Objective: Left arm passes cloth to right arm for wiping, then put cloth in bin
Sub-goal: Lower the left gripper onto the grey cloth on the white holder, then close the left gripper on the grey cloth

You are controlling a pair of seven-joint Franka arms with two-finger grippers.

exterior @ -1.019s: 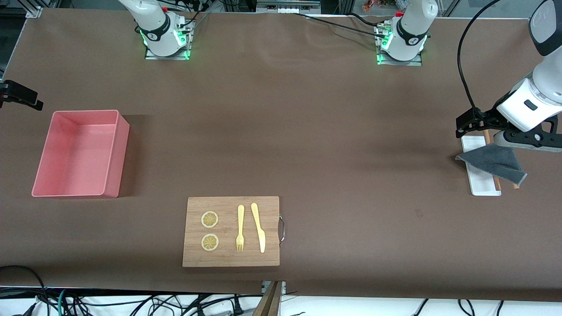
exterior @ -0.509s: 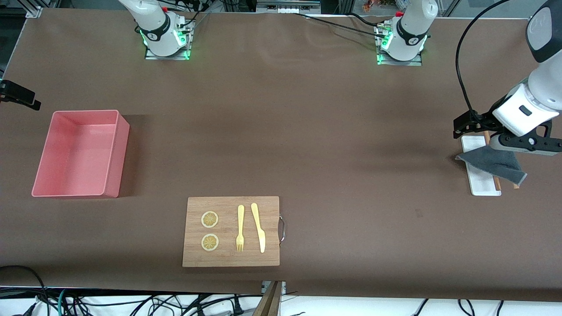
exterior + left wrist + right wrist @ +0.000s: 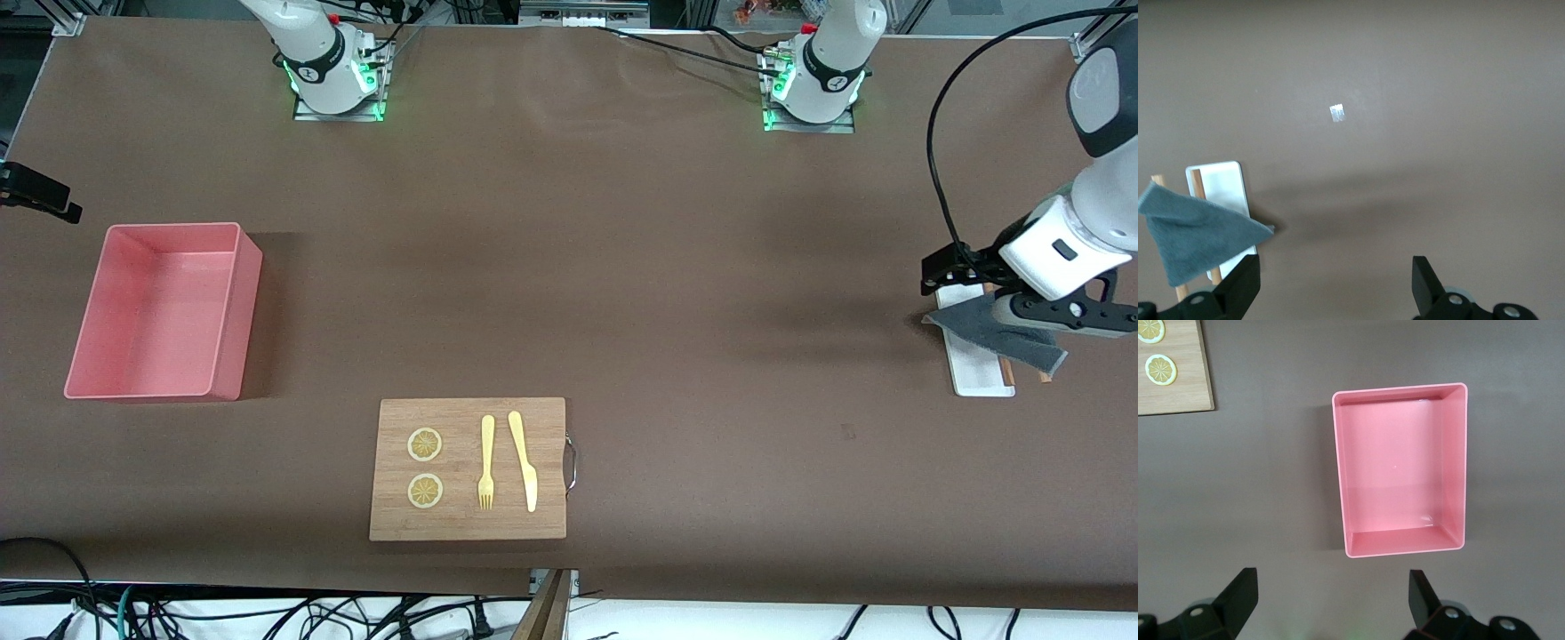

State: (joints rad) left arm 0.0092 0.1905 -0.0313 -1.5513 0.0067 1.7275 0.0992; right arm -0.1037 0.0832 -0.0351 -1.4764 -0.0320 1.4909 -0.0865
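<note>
Left wrist view: cloth (image 3: 1195,232) beside open jaws

My two arms are white shells broken by black joint bands, and each base (image 3: 338,76) sits on a metal plate lit green along its edge, with red and black cables plugged in beside it. My left arm (image 3: 1080,240) carries a black bracket at the wrist and a thick black cable looping up from it. The fingers (image 3: 1238,290) of both claws are matte black wedges with small round screws at their roots.

No readable text shows, so far as these views allow.
</note>
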